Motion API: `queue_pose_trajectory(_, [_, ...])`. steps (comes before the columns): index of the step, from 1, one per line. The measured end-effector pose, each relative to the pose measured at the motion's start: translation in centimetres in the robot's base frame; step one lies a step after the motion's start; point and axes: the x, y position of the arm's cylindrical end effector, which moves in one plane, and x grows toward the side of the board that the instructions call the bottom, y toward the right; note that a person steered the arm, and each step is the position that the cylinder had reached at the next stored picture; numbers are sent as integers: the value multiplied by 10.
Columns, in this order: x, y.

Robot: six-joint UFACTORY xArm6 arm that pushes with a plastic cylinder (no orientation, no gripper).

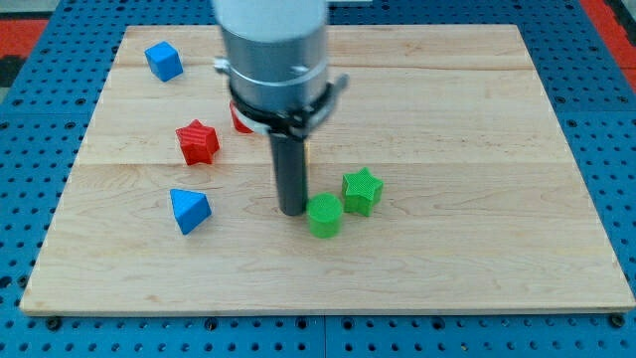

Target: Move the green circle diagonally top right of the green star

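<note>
Greens point(324, 215) point(362, 191): two; blues point(164, 61) point(189, 210): two; tip point(291, 211) beside green circle.

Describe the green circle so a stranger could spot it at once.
Start at the wooden board and find my tip near its middle. The green circle sits just to the view's right of it. Unlike the green star at its upper right, it is a smooth round cylinder.

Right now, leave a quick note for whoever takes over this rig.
My tip is down on the board, right beside the green circle on its left side.
The green circle sits just below-left of the green star, almost touching it.
Done: tip is at the circle.
Left: get the circle round the star to its upper right. From the left side, a push may also shove the star.
</note>
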Motion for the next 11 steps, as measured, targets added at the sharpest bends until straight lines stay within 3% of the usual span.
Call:
queue_pose_trajectory(1, [20,6])
queue_pose_trajectory(3, [20,101])
queue_pose_trajectory(5, [-23,162])
queue_pose_trajectory(6, [19,156])
queue_pose_trajectory(7, [34,216])
queue_pose_trajectory(9, [-34,176])
queue_pose_trajectory(11, [-47,162])
